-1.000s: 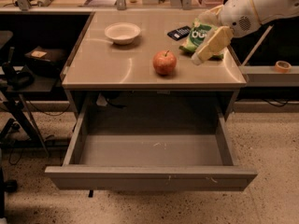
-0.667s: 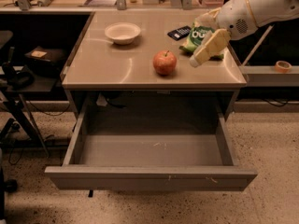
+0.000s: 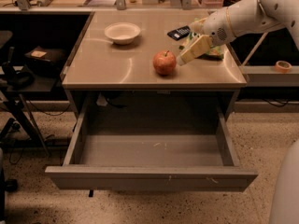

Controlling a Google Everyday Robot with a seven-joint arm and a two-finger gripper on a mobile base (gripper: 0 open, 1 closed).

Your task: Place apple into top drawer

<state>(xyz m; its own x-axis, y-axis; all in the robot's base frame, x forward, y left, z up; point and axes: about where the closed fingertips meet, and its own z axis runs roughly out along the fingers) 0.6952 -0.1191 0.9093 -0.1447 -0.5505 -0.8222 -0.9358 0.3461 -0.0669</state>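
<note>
The apple [image 3: 164,62] is small, round and red-orange with a short stem. It sits on the tabletop [image 3: 107,64] near the front edge, right of centre. The gripper [image 3: 188,55] reaches in from the upper right on a white arm. Its cream-coloured fingers point down-left and the tip is just right of the apple, very close to it. The top drawer [image 3: 149,150] is pulled fully open below the table. Its grey floor is bare, with small white scuffs.
A white bowl [image 3: 122,32] stands at the back left of the tabletop. A green bag [image 3: 212,52] and a dark flat object [image 3: 179,32] lie behind the gripper at the back right. A tape roll [image 3: 282,66] lies on a shelf to the right. A black stand is at the left.
The gripper has moved left and slightly down, from beside the green bag to just right of the apple. The apple, bowl and drawer have not moved.
</note>
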